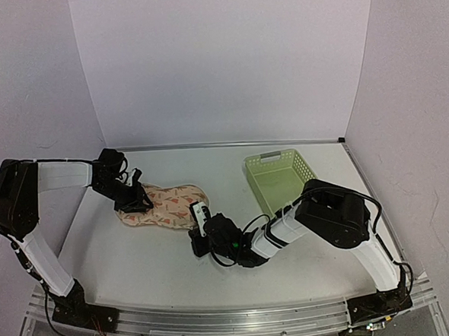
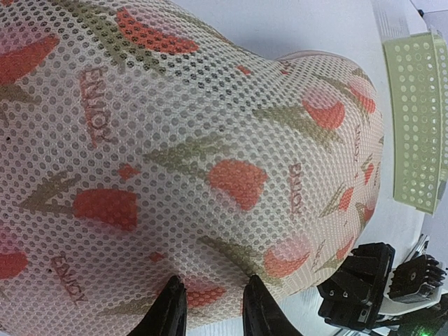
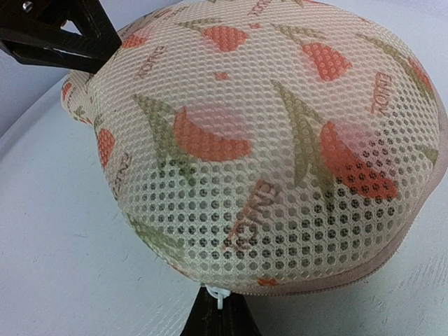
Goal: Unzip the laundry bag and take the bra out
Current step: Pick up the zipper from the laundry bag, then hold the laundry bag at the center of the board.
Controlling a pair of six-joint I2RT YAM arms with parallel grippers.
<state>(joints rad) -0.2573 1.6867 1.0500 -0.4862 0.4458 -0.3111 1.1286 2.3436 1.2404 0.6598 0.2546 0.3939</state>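
The laundry bag (image 1: 168, 206) lies on the table (image 1: 139, 261), with the 2 hands at opposite ends. The right hand (image 3: 217, 318) is clenched on the white zipper pull (image 3: 219, 297). The left hand (image 2: 213, 311) is over the top of the bag; I cannot tell whether it grips.
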